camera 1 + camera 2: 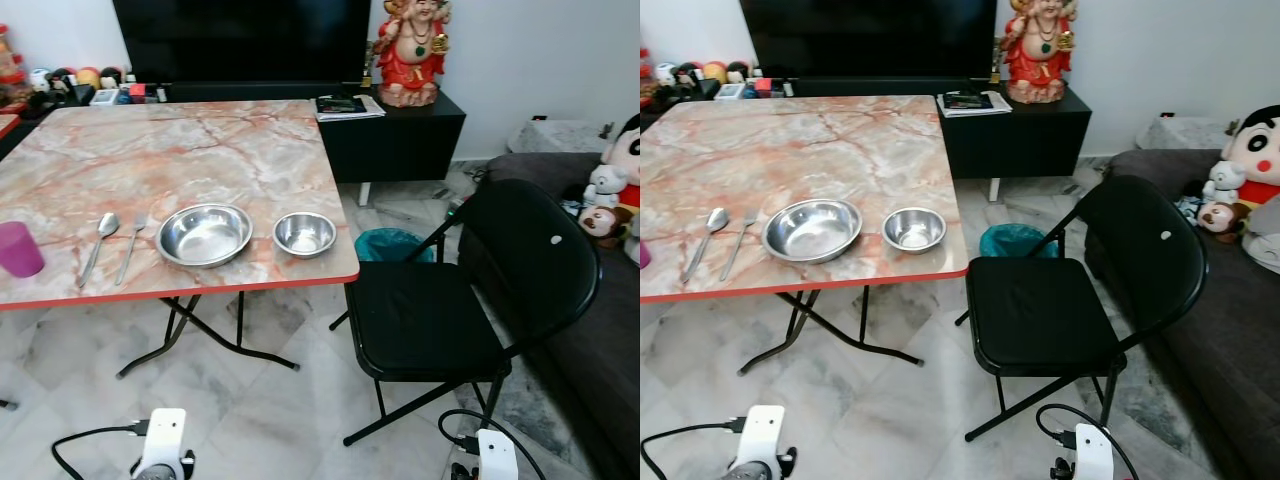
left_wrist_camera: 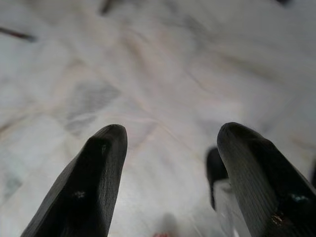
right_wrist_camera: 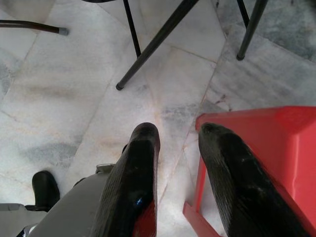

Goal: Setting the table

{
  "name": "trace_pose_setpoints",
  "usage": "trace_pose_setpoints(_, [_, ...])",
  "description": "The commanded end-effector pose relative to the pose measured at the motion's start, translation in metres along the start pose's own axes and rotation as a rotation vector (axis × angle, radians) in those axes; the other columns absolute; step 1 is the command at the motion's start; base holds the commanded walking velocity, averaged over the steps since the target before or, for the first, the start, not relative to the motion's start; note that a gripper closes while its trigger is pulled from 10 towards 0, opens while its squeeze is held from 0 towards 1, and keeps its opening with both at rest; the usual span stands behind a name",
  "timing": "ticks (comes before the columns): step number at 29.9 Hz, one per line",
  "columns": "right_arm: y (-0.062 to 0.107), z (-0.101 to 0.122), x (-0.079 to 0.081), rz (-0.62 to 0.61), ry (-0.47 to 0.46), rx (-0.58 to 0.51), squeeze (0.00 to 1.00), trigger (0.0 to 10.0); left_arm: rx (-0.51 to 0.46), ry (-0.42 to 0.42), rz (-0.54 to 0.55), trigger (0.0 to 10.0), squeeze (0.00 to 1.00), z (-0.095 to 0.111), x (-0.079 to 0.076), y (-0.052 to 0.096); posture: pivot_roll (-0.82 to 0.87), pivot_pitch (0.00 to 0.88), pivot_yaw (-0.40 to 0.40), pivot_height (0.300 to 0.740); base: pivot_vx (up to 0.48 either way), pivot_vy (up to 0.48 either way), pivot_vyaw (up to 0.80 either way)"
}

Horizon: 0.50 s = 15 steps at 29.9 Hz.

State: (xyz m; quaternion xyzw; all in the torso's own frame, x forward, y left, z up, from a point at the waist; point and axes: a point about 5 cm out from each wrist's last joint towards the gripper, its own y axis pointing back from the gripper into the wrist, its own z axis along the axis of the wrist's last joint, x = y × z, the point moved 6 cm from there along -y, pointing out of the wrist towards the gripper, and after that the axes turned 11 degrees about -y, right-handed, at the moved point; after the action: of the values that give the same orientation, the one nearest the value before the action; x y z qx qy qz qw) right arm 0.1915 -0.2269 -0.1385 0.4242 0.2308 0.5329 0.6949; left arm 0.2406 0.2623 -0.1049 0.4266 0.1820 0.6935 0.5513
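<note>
Hanging low at the robot's sides, both arms sit idle above the pale marble floor [image 1: 260,400]: the left gripper [image 2: 170,136] holds its two black fingers wide apart with nothing between them, while the right gripper [image 3: 177,136] keeps a narrower gap, also empty, beside a red plastic stool [image 3: 261,148].

At four o'clock of the head view stands a black folding chair [image 1: 440,310], its seat just beside the table's near right corner. A teal bin [image 1: 393,244] sits on the floor behind it.

Along the near edge of the marble-patterned folding table [image 1: 180,150], from nine o'clock toward the centre, lie a purple cup [image 1: 18,249], a spoon [image 1: 100,243], a fork [image 1: 131,246], a large steel bowl [image 1: 204,234] and a small steel bowl [image 1: 304,233]. The spoon and fork lie side by side, close but apart; the two bowls stand upright, just beside each other.

At twelve o'clock, a black television [image 1: 240,40] rises behind the table. A red figurine [image 1: 410,50] and stacked papers [image 1: 348,106] rest on a black cabinet [image 1: 400,140]. At three o'clock, plush toys [image 1: 615,190] rest on a grey sofa [image 1: 600,350].
</note>
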Motion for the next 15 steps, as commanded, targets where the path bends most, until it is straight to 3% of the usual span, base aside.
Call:
trace_pose_setpoints(1, [-0.001,0.005,0.002,0.007,0.001,-0.013,0.0,10.0,-0.051,0.019,0.077,10.0,0.0,0.019,0.02,-0.003,0.01,0.0,-0.048,0.74,0.0,0.0,0.0])
trace_pose_setpoints(6, [-0.001,0.006,0.003,0.011,0.004,-0.01,0.0,10.0,-0.155,0.022,0.178,10.0,0.0,0.04,0.053,-0.001,0.01,0.0,-0.047,0.74,0.0,0.0,0.0])
trace_pose_setpoints(8, [-0.001,0.006,0.003,0.011,0.003,-0.011,0.0,10.0,-0.172,0.01,0.175,10.0,0.0,0.042,0.055,0.0,0.02,0.0,-0.051,0.74,0.0,0.0,0.0])
trace_pose_setpoints(12, [-0.001,0.006,0.003,0.014,0.008,-0.008,0.0,10.0,-0.322,-0.036,0.189,10.0,0.0,0.061,0.072,0.012,0.03,0.0,-0.055,0.74,0.0,0.0,0.0])
trace_pose_setpoints(15, [-0.001,0.006,0.003,0.02,0.018,-0.004,0.0,10.0,-0.397,-0.082,0.197,10.0,0.0,0.071,0.075,0.023,0.03,0.0,-0.055,0.74,0.0,0.0,0.0])
